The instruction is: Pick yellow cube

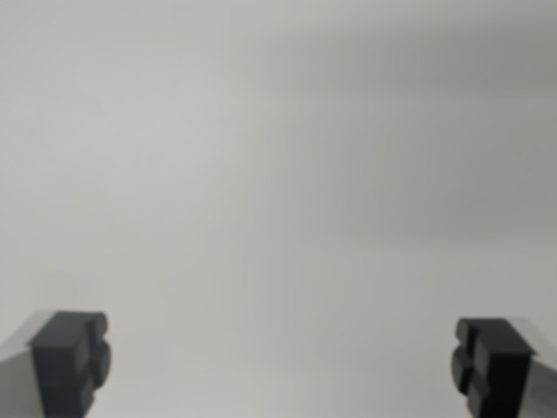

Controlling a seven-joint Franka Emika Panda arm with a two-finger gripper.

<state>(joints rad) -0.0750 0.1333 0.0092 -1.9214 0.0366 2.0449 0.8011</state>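
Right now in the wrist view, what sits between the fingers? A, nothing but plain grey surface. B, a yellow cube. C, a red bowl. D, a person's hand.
A: the two dark fingers stand wide apart at the bottom corners, and only blurred, bare grey surface shows between them; no cube is in view.

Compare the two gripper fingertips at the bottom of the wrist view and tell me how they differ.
The left fingertip sits at the wrist view's lower left, the right fingertip at its lower right. The left one shows its ridged inner face turned rightward, while the right one's faces leftward. Both are dark, blocky and blurred, set far apart over a plain grey surface. No yellow cube is visible.
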